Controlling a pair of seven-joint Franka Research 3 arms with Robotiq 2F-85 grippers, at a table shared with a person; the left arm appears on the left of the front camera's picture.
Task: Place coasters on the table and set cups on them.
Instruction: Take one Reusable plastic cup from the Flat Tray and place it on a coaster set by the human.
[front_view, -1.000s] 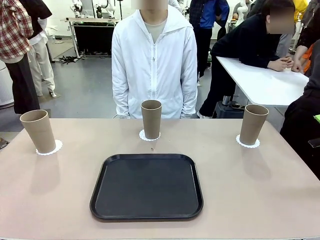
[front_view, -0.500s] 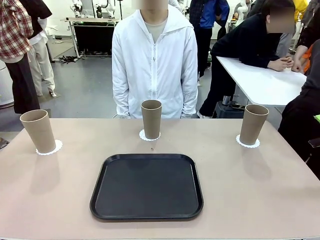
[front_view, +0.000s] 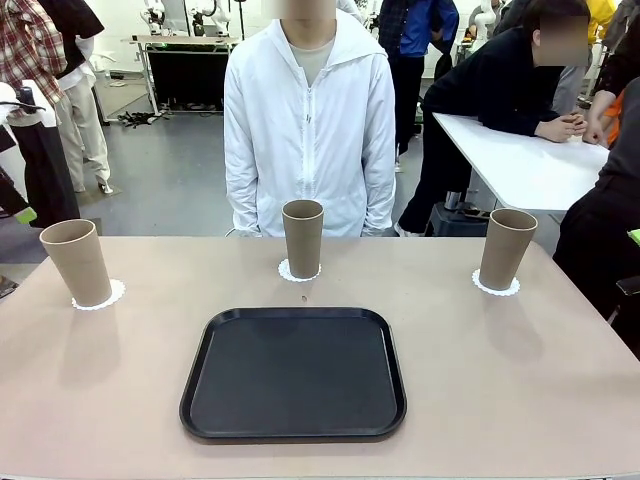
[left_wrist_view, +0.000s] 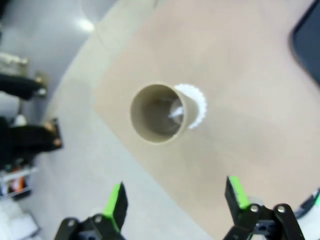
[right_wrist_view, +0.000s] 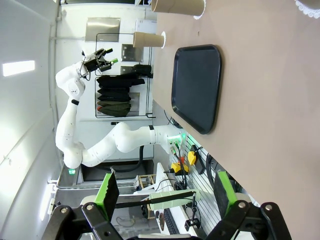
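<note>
Three cups (front_view: 302, 237) stand upright, mouths up, each on a coaster (front_view: 299, 272); the tray (front_view: 294, 372) at 6 o'clock lies bare. The left gripper (left_wrist_view: 175, 200) hangs above the left cup with fingers spread. The right gripper (right_wrist_view: 162, 192) fingers are spread too.

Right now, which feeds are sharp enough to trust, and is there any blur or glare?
Front view: sharp, evenly lit, soft shadows before the cups. Left wrist view: blurred throughout, cup and coaster soft-edged, floor glare top left. Right wrist view: crisp, rolled sideways, tray clear.

Doily (right_wrist_view: 308, 7) cut off at frame edge; pale object (left_wrist_view: 175, 112) inside cup (left_wrist_view: 159, 114), perhaps paper.
</note>
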